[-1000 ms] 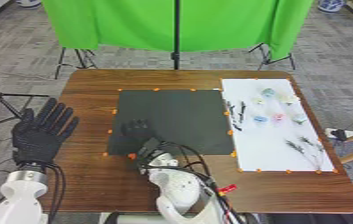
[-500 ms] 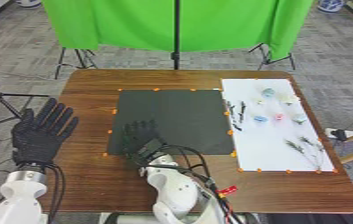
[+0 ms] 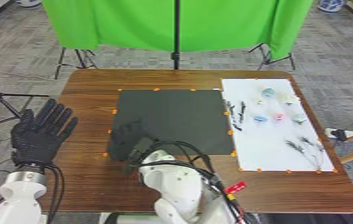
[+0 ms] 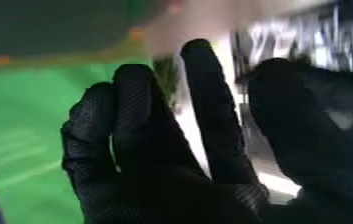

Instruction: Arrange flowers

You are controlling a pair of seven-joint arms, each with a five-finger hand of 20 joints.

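In the head view, the right hand (image 3: 140,146) has just shifted slightly toward the near left corner of the dark mat (image 3: 174,115), its wrist turning over on the way; the glove blends into the mat there. The left hand (image 3: 37,137) has kept its place on the left of the table (image 3: 88,110), fingers straight and spread, holding nothing. On the right, the white sheet (image 3: 252,160) carries the task's things just as it did: a blue flower (image 3: 268,92) at the far end, a pink flower (image 3: 279,117) nearer, other pale blooms around them, dark twigs (image 3: 236,115) along the left side and leafy sprigs (image 3: 306,149) at the near end. None of them has moved, so this turn looks like repositioning rather than placing, and the next pick probably calls for a swing to the right. In the right wrist view, that hand's fingers (image 4: 146,150) are nearly straight and somewhat apart, against a green cloth (image 4: 21,110); whether anything slim sits between them I cannot tell.
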